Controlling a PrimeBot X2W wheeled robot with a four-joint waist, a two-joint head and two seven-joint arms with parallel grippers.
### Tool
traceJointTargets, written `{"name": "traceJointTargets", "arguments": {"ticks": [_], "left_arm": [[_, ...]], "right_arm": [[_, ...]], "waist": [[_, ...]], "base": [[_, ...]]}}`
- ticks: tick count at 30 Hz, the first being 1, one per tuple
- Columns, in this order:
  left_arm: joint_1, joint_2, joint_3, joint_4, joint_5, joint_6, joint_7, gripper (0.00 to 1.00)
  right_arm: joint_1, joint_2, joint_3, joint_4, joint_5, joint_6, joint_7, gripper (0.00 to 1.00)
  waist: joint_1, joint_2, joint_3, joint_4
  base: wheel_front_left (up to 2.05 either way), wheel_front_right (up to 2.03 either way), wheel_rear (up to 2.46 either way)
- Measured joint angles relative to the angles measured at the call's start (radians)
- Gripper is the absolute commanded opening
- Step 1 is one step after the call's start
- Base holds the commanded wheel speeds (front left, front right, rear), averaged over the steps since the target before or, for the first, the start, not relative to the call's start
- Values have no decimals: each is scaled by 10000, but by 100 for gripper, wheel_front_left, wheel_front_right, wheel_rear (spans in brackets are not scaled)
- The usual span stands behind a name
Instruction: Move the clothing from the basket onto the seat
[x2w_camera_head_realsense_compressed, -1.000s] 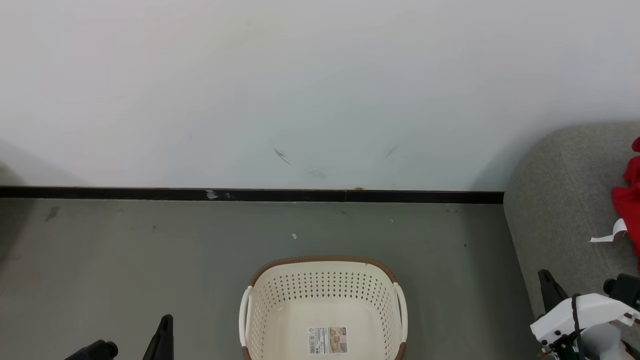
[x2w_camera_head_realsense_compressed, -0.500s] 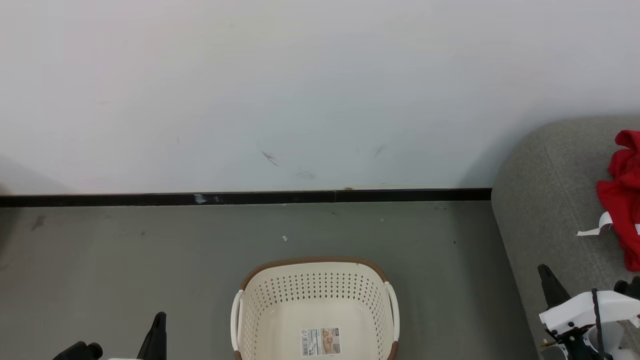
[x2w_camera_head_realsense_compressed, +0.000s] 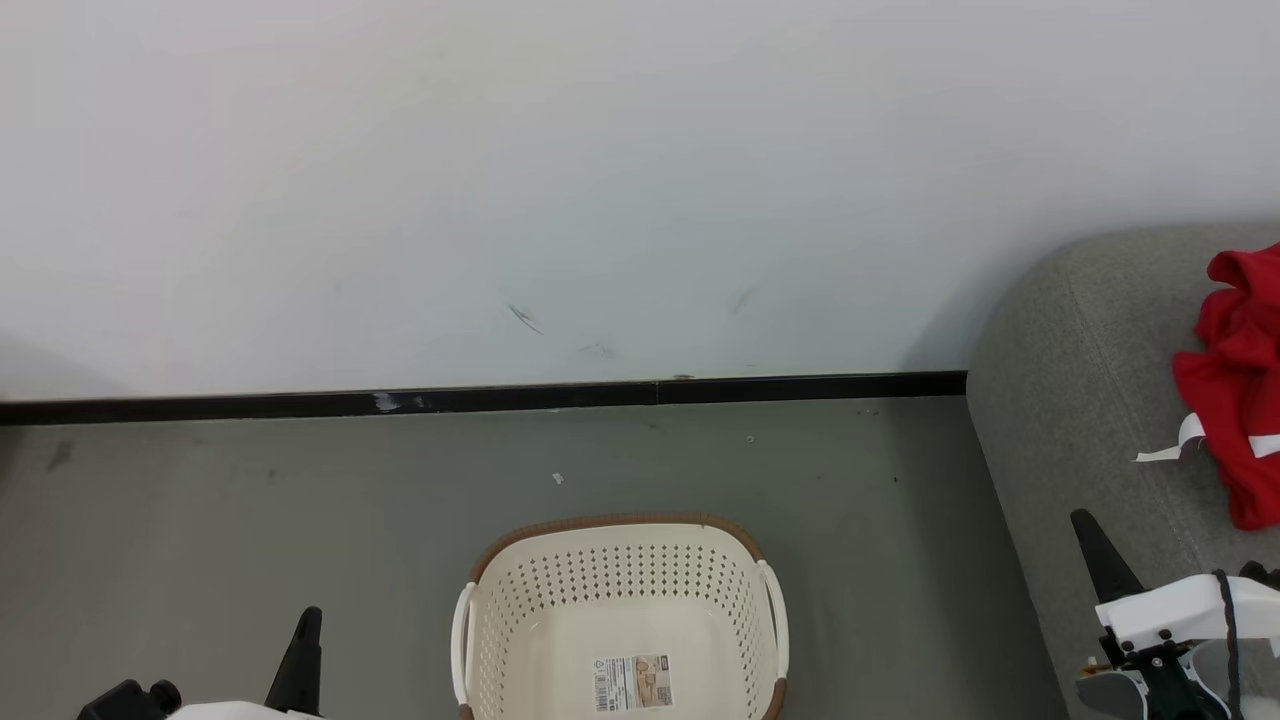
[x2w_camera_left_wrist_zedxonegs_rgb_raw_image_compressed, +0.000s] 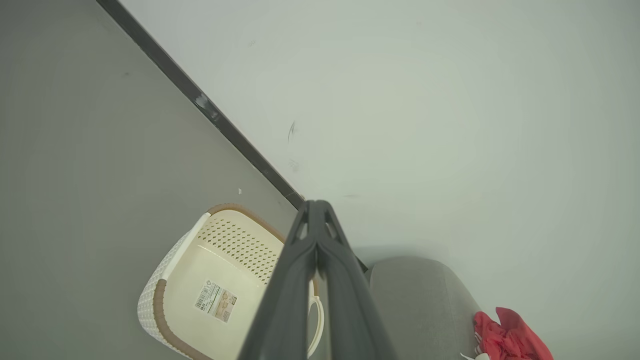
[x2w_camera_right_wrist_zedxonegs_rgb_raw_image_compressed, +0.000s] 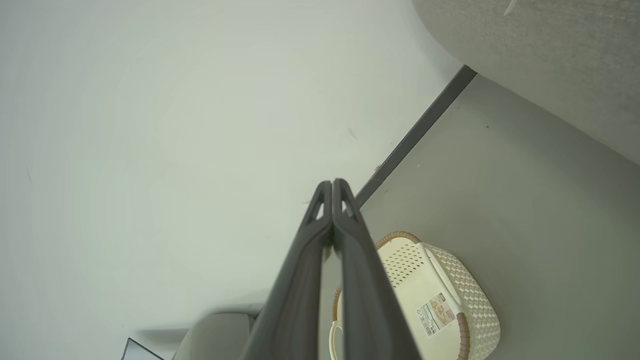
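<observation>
Grey floor, white wall. On the seat lies clothing, upper right of the pinched-together right claw; left claw likewise.

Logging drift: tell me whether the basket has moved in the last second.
No. The basket keeps its offset from the floor speck; the camera shifted.

Left gripper: two long dark grey fingers, tapered, triangular cut-outs near tips. Right gripper alike. Right wrist housing white, small dark screws, black cable looped across it.
</observation>
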Motion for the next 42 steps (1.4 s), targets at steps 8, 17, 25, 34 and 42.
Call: {"name": "traceJointTargets", "arguments": {"ticks": [8,17,25,34,42], "left_arm": [[-141,-38,267,4,-1057,-215,318,0],[-313,-84,510,6,-1996,-391,587,0],[-363,-130,756,8,-2968,-568,872,0],[-567,-215,1066,12,-4125,-872,1223,0],[-635,-249,1189,10,-4608,-963,1337,0]], "right_arm": [[65,-29,148,-330,1580,-2,159,0],[203,-58,326,-639,2980,-2,305,0],[234,-69,435,-941,4357,-2,422,0],[406,-96,612,-1281,6027,-2,608,0],[434,-117,702,-1478,6801,-2,692,0]], "waist": [[-41,0,85,-128],[-48,0,130,-241],[-51,0,157,-353],[-52,0,182,-492],[-53,0,192,-541]], "base": [[0,0,0],[0,0,0],[0,0,0],[0,0,0],[0,0,0]]}}
